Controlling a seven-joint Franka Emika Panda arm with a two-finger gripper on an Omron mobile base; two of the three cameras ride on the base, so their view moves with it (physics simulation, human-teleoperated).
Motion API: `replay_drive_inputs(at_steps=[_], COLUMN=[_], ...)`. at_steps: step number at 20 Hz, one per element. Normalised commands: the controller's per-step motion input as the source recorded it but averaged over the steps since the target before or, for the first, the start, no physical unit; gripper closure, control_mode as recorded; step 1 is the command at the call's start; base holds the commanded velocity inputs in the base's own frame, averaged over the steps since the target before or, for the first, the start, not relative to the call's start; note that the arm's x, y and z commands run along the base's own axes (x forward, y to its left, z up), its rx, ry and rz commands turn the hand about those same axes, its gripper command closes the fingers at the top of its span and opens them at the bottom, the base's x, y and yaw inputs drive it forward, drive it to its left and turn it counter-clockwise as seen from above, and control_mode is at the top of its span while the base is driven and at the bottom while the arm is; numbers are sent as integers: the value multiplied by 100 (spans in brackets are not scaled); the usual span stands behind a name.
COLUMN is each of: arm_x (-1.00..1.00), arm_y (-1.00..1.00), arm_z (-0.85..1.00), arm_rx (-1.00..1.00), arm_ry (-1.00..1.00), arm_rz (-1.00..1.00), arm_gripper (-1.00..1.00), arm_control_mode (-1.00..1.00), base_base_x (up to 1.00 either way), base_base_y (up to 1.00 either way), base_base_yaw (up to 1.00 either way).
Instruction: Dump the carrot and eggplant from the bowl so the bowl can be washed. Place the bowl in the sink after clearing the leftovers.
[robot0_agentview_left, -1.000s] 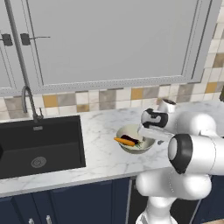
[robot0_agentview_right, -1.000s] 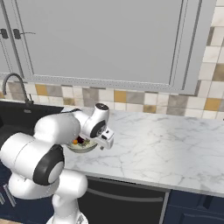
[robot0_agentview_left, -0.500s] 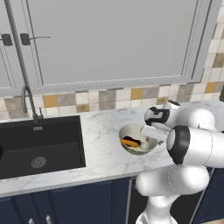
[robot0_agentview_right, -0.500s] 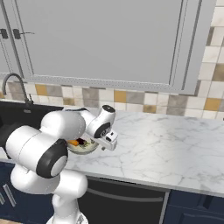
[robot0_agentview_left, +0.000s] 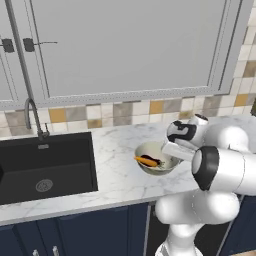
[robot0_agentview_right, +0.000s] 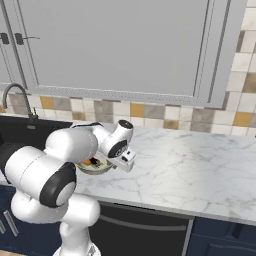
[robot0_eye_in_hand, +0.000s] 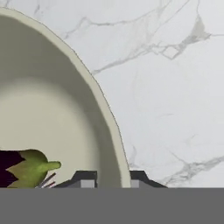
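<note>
Gripper (robot0_eye_in_hand: 113, 178) sat low over the bowl (robot0_eye_in_hand: 48, 122), one finger tip inside the rim and one outside, the two tips drawn in against the wall — pinching the bowl's edge, as far as the hand view showed. Just inside the inner finger lay the green stalk end of the eggplant (robot0_eye_in_hand: 11, 168), dark purple behind it; in the left base view the carrot (robot0_agentview_left: 145, 161) leaned up the side of the bowl beside it. Bare marble counter (robot0_eye_in_hand: 175, 87) spread on the outer side of the hand. The sink (robot0_agentview_left: 45, 165) lay well away from the hand, across a stretch of counter, with the faucet (robot0_agentview_left: 33, 117) behind it.

To do this step well, the grip likely needed to be firm and square on the rim before any lift — a thin, smooth wall could pivot between the pads once the weight of the bowl hung from one side. Lifting slowly and keeping the bowl level seemed wise, so the vegetables would not roll out early. The tip-out ought to come only once the bowl was clear of the counter, rotating away from the held edge.
</note>
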Motion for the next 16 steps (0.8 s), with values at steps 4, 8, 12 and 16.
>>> replay_drive_inputs(at_steps=[4,8,12,16], arm_x=[-42,-39,-41,-49], arm_y=[0,1,2,1], arm_z=[42,74,92,98], arm_rx=[8,13,15,14], arm_ry=[-15,-7,-4,-2], arm_rz=[-3,-13,-15,-15], arm_gripper=[100,100,100,100], arm_control_mode=[-100,-100,-100,-100], base_base_x=[0,0,0,0], base_base_y=[0,0,0,0], base_base_yaw=[0,0,0,0])
